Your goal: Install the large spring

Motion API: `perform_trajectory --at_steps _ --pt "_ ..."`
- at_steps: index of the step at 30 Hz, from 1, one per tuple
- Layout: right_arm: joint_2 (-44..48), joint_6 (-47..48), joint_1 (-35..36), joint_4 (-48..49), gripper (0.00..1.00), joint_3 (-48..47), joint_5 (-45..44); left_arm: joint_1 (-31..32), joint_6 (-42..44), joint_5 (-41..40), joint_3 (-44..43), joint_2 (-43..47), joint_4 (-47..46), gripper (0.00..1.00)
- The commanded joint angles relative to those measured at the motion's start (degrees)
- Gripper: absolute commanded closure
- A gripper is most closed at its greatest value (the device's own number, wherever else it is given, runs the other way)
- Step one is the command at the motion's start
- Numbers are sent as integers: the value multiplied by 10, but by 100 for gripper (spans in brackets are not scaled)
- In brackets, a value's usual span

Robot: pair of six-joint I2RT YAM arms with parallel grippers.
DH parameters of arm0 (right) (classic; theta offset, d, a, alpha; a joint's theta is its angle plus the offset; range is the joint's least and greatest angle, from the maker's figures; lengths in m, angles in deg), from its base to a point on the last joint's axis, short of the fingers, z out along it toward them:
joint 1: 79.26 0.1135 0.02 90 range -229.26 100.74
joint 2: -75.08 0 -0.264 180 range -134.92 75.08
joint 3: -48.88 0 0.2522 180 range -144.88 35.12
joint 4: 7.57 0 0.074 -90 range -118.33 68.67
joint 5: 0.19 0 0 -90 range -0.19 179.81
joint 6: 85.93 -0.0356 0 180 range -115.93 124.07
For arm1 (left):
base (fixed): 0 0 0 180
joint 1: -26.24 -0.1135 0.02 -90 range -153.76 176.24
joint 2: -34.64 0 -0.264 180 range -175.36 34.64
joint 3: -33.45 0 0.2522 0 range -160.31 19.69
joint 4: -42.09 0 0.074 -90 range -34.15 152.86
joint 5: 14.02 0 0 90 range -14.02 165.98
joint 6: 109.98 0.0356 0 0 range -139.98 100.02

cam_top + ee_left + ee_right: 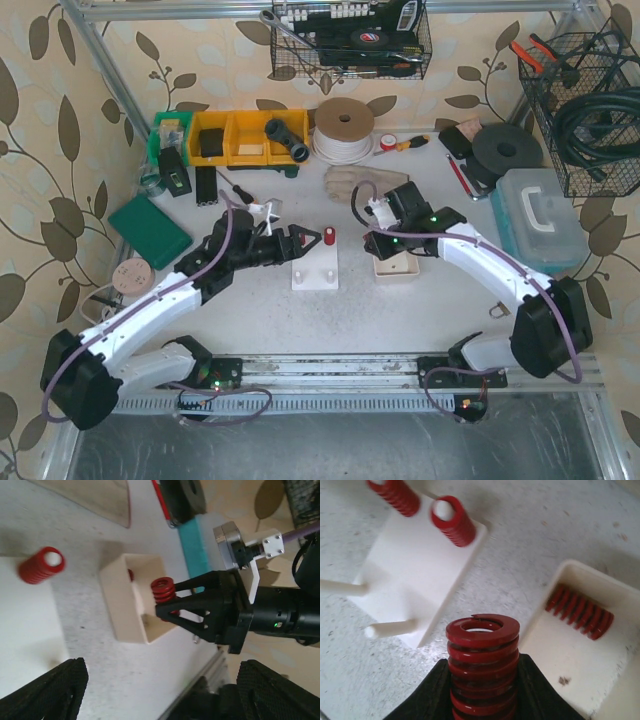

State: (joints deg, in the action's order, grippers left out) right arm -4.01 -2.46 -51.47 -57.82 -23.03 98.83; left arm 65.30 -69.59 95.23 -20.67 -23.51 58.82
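Right wrist view: my right claw is closed partway around a large red coil spring. One black finger presses on each side of the coils, and the spring stands upright with its open end facing the camera. It is held in the air close to a cream open tray, apart from the white plastic base plate to the left.

On that plate two pegs already wear red springs, the nearer fitted spring with its white peg tip showing and another at the frame's top edge. Two bare white pegs stick out from the plate's near side. A second loose red spring lies on its side inside the tray.

The left wrist view shows the same grip from the side, with the coils pinched between the right claw's tips over the tray. My left claw is spread wide – its two padded black fingers sit at the bottom corners with nothing between them.

From the top external view, the left claw hangs just beside the plate's far end (near the spring-topped peg). Plate and tray rest side by side on the grey speckled surface.
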Motion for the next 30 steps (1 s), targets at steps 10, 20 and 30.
perform_trajectory --at_steps 10,20,30 --pt "62 161 42 73 100 28 132 14 -234 164 60 -101 -326 17" --pt "69 201 97 69 100 19 100 22 -173 197 -6 -127 -156 20" --pt "76 210 118 70 100 13 70 22 -105 207 -57 -149 -24 27"
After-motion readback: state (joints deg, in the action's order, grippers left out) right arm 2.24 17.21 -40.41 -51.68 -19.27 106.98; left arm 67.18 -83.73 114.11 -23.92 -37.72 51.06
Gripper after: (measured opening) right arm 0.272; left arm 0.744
